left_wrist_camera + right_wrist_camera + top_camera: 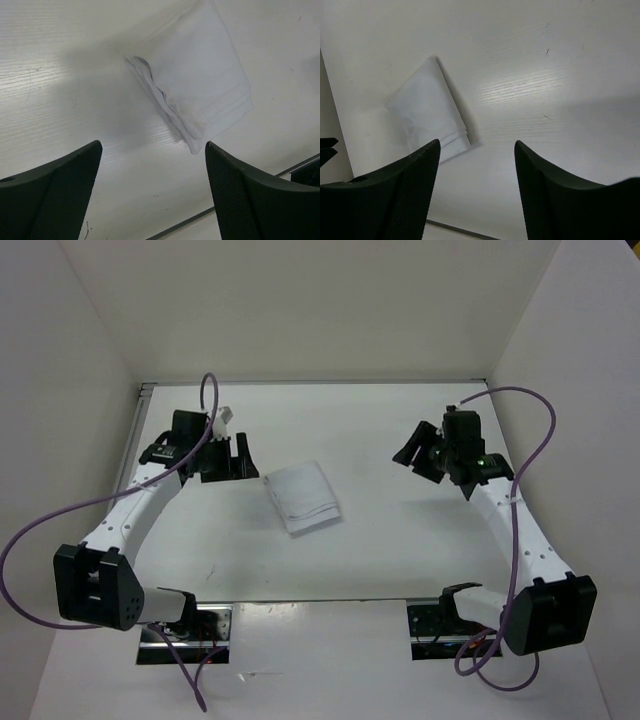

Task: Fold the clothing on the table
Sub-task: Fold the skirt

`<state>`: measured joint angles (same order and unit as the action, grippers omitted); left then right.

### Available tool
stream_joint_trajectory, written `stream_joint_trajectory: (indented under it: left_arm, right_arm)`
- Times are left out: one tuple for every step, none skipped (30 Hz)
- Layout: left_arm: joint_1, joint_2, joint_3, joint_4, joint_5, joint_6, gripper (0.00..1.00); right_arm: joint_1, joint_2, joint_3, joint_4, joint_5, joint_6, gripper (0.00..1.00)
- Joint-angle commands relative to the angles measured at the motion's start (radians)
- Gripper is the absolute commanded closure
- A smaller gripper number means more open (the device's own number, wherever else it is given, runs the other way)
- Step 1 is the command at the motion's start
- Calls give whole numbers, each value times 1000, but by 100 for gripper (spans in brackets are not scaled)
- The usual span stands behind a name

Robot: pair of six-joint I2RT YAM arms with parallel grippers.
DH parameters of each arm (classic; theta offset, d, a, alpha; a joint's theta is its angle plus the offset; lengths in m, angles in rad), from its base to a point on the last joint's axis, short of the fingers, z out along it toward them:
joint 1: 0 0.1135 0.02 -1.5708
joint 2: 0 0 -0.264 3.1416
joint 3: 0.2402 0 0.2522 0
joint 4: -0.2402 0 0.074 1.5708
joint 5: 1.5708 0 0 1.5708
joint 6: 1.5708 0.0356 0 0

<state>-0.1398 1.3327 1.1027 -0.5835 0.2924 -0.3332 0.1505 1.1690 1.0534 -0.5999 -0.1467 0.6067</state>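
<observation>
Robotics lab test cell: white table [400, 560] boxed by plain white walls [300, 310], two purple-cabled robot arms [135, 502].

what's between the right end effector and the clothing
Only bare table lies between the right end effector and the clothing; the top external view shows this.

On the left wrist view, the far corner of the clothing [200, 80] is cut off by the top edge. Both fingers [55, 200] of the left gripper [152, 150] run off the bottom. On the right wrist view, one finger [405, 195] of the right gripper [477, 145] covers part of the garment's near edge. From above, I cannot identify the small white piece [226, 420] by the left wrist, and the inner layers of the fold are hidden.
</observation>
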Motion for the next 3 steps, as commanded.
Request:
stream_joint_trajectory:
  left_arm:
    - [6,-24,6,43,-3,-10,10]
    - [6,-24,6,44,-2,-10,10]
    - [6,-24,6,44,-2,-10,10]
  right_arm:
    - [-6,-3,-15,0,-37,-39,33]
    - [-6,-3,-15,0,-53,-54,33]
    - [-6,9,-15,9,-66,-64,33]
